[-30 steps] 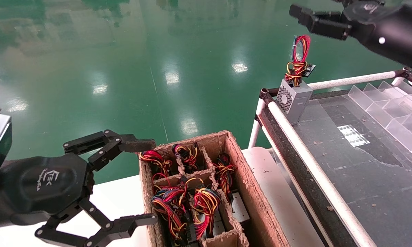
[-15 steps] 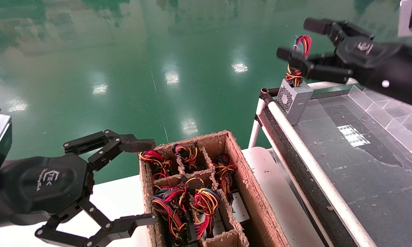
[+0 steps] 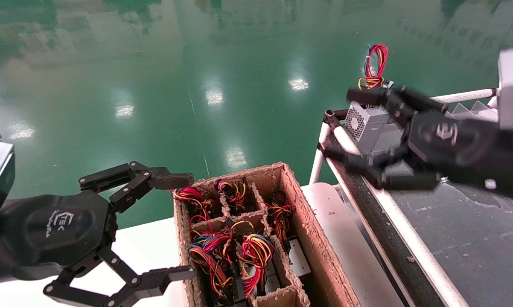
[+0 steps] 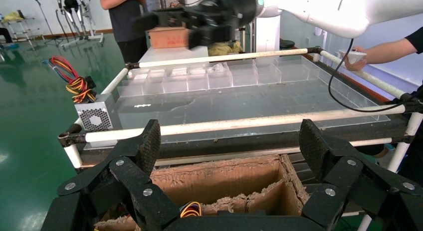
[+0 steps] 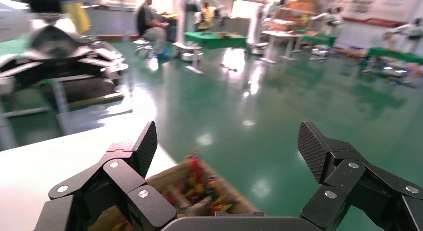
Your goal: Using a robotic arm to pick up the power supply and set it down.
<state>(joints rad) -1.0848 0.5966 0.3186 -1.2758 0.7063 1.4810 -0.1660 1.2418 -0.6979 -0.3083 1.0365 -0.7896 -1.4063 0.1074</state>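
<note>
The power supply (image 3: 368,124) — a small silver metal box with a perforated grille and a tall loop of red and yellow wires — stands at the corner of the dark surface (image 3: 453,221). The right end effector (image 3: 357,128) hangs beside it, black fingers spread, partly covering the box. The left end effector (image 3: 171,226) is spread too, beside the rough cardboard box (image 3: 312,238) — its units mostly buried under wires.
</note>
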